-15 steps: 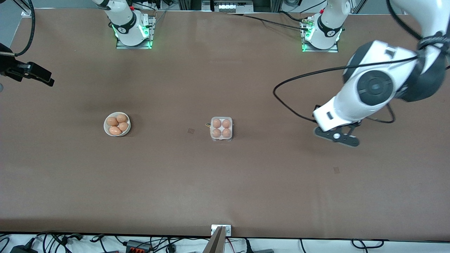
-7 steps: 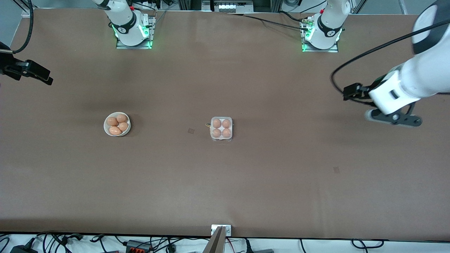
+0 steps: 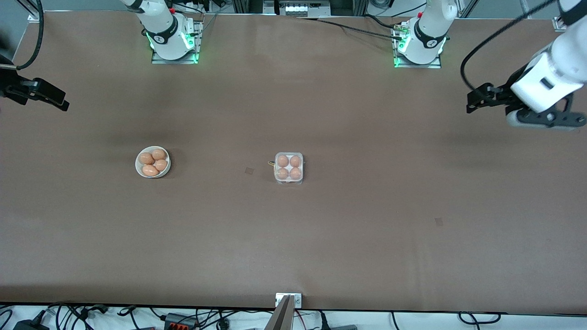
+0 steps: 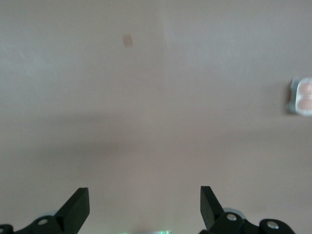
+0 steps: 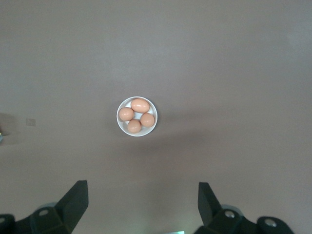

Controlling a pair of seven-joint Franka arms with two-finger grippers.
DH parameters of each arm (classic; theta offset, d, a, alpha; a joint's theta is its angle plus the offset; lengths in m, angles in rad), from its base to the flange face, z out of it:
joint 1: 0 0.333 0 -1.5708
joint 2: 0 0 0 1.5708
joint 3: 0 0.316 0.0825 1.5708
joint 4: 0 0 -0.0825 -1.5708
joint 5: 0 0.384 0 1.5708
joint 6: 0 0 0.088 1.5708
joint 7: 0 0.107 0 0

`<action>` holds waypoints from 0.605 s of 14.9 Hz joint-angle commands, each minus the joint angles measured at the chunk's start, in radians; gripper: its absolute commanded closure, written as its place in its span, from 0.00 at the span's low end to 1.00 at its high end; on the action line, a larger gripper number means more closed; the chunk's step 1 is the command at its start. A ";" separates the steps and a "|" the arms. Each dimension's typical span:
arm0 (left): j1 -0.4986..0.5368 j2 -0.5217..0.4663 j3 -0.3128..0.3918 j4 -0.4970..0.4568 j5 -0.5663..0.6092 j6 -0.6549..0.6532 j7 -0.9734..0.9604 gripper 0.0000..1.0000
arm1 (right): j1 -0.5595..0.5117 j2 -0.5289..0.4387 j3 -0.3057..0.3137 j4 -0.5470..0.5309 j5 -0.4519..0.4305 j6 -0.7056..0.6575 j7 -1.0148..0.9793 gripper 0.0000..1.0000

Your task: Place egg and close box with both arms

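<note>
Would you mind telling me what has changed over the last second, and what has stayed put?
The left gripper has pulled away from the middle of the table, rising and swinging toward the left arm's end; it holds nothing, fingers open. The right gripper waits open at the right arm's end, barely shifted. The box, closed with four eggs, and the bowl of four eggs have not moved.

Box (image 3: 288,168) at table (image 3: 348,238) middle, four eggs (image 3: 289,167) in its cells. Bowl (image 3: 152,162) well apart, toward right arm's end, four eggs inside. Left gripper (image 4: 145,207) and right gripper (image 5: 141,202) above opposite table ends, fingers spread.
</note>
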 commanded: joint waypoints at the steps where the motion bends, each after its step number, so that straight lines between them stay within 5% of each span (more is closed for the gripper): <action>1: -0.009 -0.057 0.024 -0.066 -0.011 0.059 0.049 0.00 | 0.001 -0.007 0.000 0.006 0.006 -0.001 0.003 0.00; 9: -0.009 -0.017 0.020 0.004 -0.008 0.031 0.067 0.00 | 0.026 -0.012 0.000 0.006 0.007 -0.015 0.003 0.00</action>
